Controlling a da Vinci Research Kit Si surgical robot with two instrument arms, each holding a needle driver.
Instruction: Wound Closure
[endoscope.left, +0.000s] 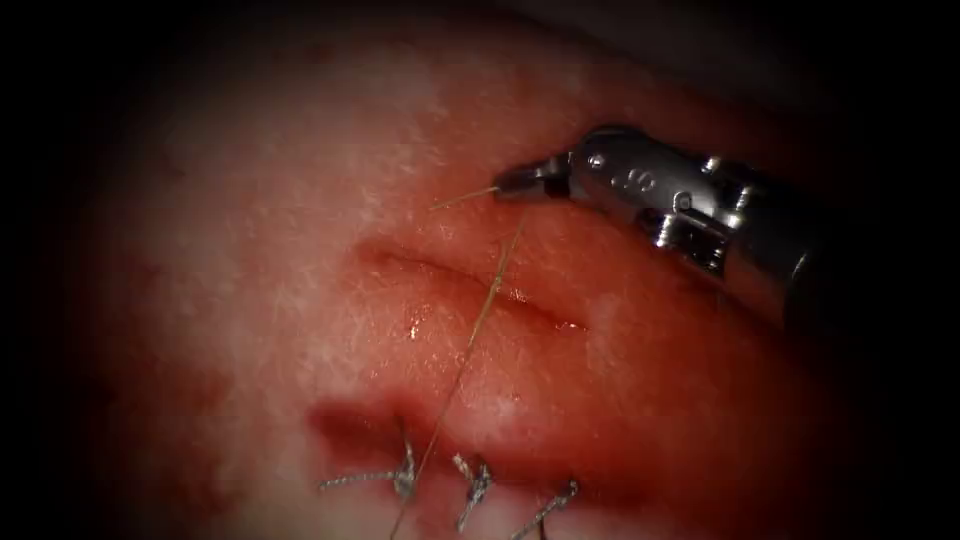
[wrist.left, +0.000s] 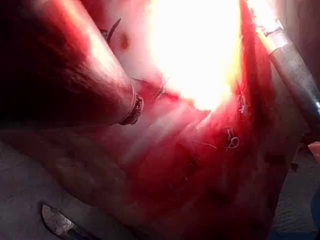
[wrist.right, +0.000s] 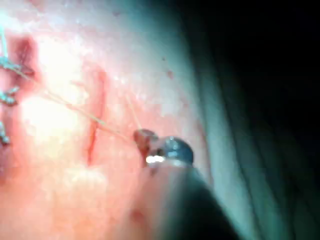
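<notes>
My right tool (endoscope.left: 512, 183) comes in from the upper right, above the open cut (endoscope.left: 470, 285), with its jaws shut on the thread (endoscope.left: 470, 340). A short tail of thread (endoscope.left: 465, 197) sticks out to the left of the jaws. The long strand runs down across the cut to the stitched cut (endoscope.left: 400, 425) below. In the right wrist view the same jaws (wrist.right: 144, 137) grip the thread (wrist.right: 70, 106), which crosses the cut (wrist.right: 95, 120). The left wrist view shows my right arm's shaft (wrist.left: 75, 75) over the tissue (wrist.left: 200, 165).
Three knotted stitches (endoscope.left: 405, 480) (endoscope.left: 475, 485) (endoscope.left: 550, 505) with cut ends close the lower cut. Red fluid wets the tissue (endoscope.left: 620, 400) around both cuts. In the left wrist view a metal blade (wrist.left: 55, 222) lies beside the tissue, and the right arm's shaft (wrist.left: 295, 75) is well away from it.
</notes>
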